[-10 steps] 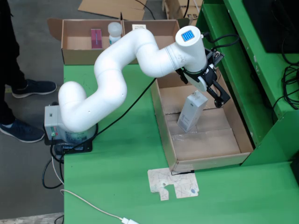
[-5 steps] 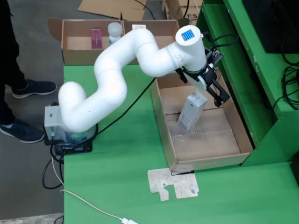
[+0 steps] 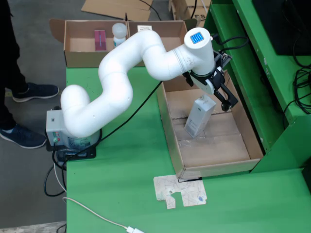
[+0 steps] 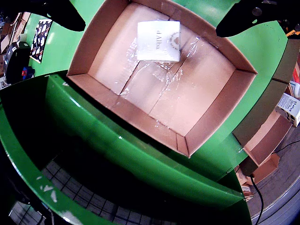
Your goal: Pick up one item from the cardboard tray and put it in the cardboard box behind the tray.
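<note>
The green tabletop (image 3: 126, 179) carried everything, and the landmark on it was the long cardboard tray (image 3: 171, 127), which lay toward the right side of the fixed view. The white arm (image 3: 116, 77) rose from its base at the tabletop's left edge, well to the left of the tray, and bent over the tray's left wall so that its wrist hung above the tray's far half.

Behind the tray, past the tabletop's far edge, sat the cardboard box (image 3: 80, 46), open at the top; a pink packet (image 3: 99, 40) and a white bottle (image 3: 119, 34) were inside it. In front of the tray's near end a flat scrap of printed card (image 3: 181, 190) lay on the tabletop.

Inside the tray stood a white carton (image 3: 199, 117), upright with a slight lean, roughly in the middle of the tray floor, with clear tape showing on the floor around it. In the claw-mounted view the tray (image 4: 140, 119) filled the upper frame and the carton (image 4: 158, 33) showed its top face with printed lettering.

The claw (image 3: 218, 94) hung just above the carton's top. Its two dark fingers (image 4: 243, 18) appeared at the upper corners of the claw-mounted view, spread wide apart with the carton between them, and neither touched it. The carton rested on the tray floor, not lifted.
</note>
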